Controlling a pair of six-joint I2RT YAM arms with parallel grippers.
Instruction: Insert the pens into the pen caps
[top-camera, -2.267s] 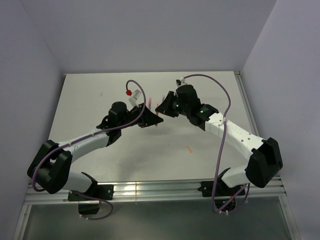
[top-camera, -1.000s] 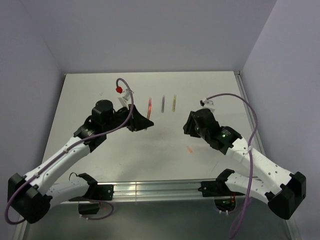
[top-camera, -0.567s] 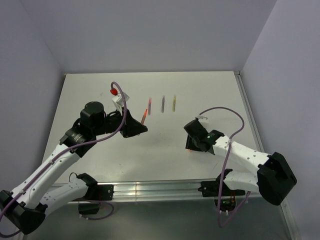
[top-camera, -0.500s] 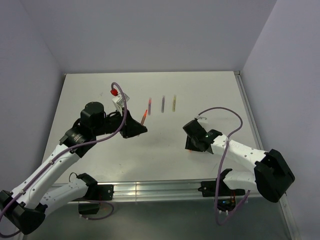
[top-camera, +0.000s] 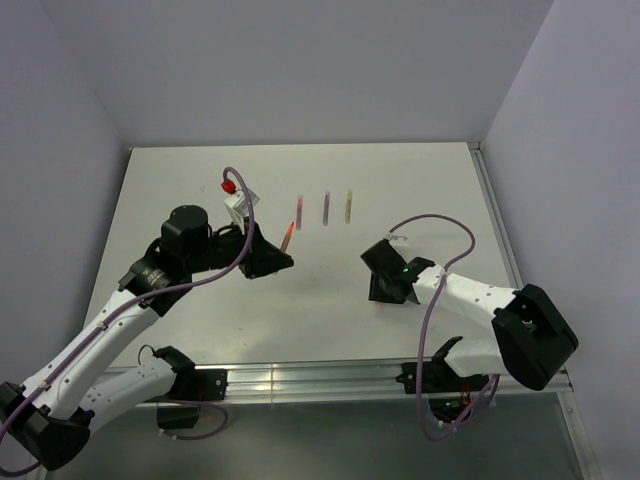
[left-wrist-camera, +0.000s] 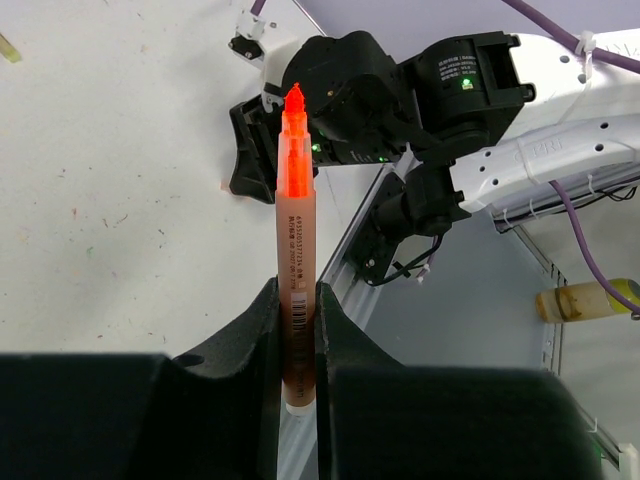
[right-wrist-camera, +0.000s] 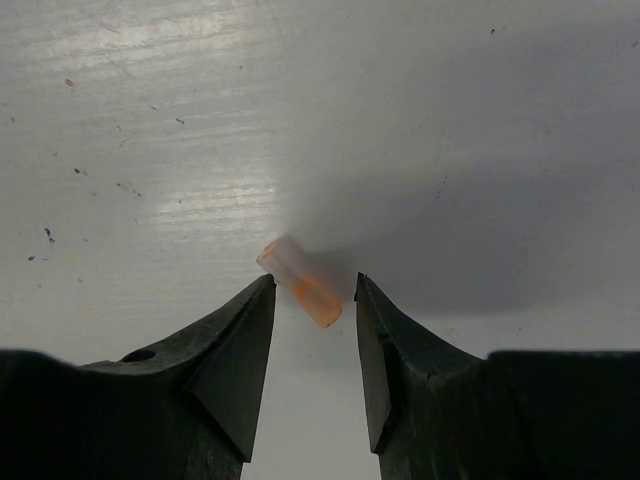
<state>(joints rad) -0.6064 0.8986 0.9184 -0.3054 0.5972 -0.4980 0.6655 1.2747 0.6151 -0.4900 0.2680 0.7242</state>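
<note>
White link shells on both arms, black joints and black wedge fingers, purple cables looped along each, green lights glowing at the right wrist.

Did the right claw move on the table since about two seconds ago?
Yes. The right claw has come away from the row of pens toward the near edge, and now sits over the orange cap.

You have three pens (top-camera: 325, 208) lying side by side on the table (top-camera: 200, 180), toward its far middle. Nearer and left of them, your left gripper (left-wrist-camera: 297, 330) holds a fourth pen (left-wrist-camera: 294, 230). Well to the right, a cap (right-wrist-camera: 299, 281) lies on the table between your right gripper's (right-wrist-camera: 312, 330) fingers.
</note>
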